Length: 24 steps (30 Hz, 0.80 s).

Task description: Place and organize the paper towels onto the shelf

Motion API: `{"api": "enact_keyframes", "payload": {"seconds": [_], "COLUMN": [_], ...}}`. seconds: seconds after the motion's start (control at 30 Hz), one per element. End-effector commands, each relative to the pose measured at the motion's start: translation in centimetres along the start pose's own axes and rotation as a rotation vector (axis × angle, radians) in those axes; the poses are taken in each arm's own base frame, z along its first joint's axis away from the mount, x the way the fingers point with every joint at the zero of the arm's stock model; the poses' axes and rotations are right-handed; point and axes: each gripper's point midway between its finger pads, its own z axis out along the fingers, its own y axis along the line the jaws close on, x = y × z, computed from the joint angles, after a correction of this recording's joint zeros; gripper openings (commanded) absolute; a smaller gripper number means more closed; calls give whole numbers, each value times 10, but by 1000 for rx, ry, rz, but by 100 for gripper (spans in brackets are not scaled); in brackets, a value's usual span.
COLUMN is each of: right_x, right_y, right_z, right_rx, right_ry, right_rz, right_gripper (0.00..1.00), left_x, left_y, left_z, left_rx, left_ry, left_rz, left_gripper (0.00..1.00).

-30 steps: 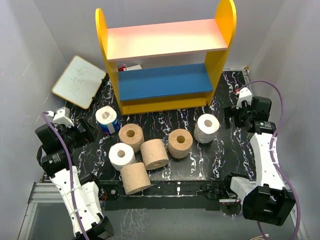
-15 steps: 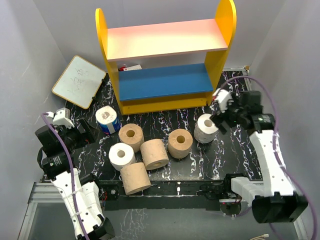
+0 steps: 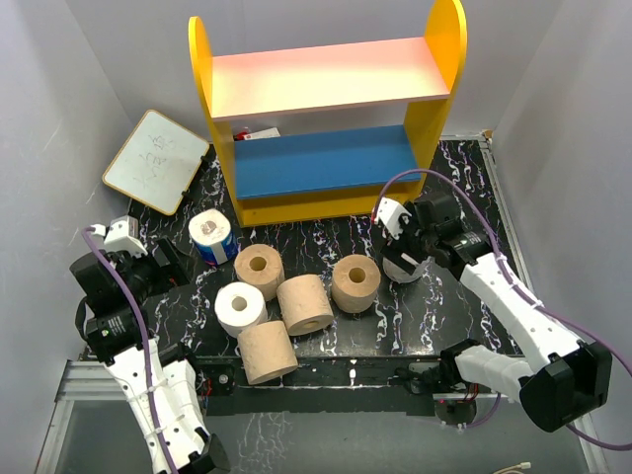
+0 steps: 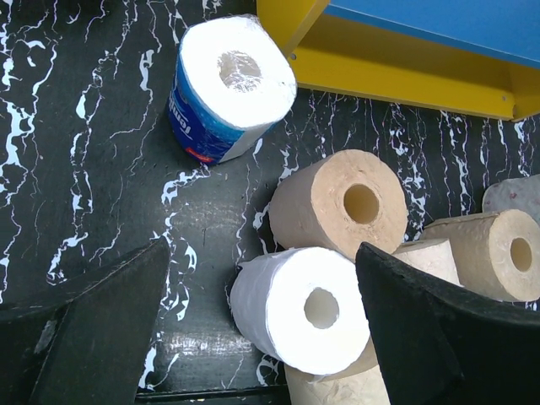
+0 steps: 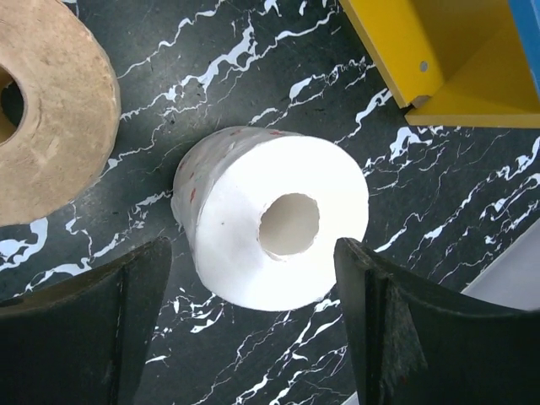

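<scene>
Right gripper (image 5: pixel 251 251) swung in over small white roll (image 5: pixel 278 215), standing on end, core up, between its parted jaws

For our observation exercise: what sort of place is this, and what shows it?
Probably a robot lab test cell: a left arm and right arm mounted at a marbled table, plain walls boxing it in, and a small shelf with paper rolls before it.

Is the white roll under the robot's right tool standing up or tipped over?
Standing up. The white roll sits on its flat end, its hole pointing straight up at the wrist camera.
</scene>
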Motion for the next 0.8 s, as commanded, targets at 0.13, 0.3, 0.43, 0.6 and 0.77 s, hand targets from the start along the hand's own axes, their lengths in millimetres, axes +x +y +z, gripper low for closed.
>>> {"api": "enact_keyframes", "payload": {"seconds": [0.13, 0.3, 0.43, 0.6, 0.77], "right_x": [-8, 11, 17, 22, 21], "right_y": [-10, -15, -21, -17, -14], "right_z": [15, 16, 15, 17, 20], "right_rx": [144, 230, 297, 293, 271], "right_ry": [-47, -19, -28, -23, -28], "right_rz": [15, 18, 45, 45, 47], "right_gripper": [66, 67, 69, 70, 63], "left_x": [-1, 0, 0, 0, 0], "left_y": [2, 3, 3, 3, 1], "left_z": [1, 2, 3, 3, 1], "left_rx": [-9, -10, -7, -6, -6], "left_ry": [-4, -4, 2, 2, -7], "left_rz": [-16, -17, -21, -21, -14], "left_gripper": [91, 91, 91, 91, 91]}}
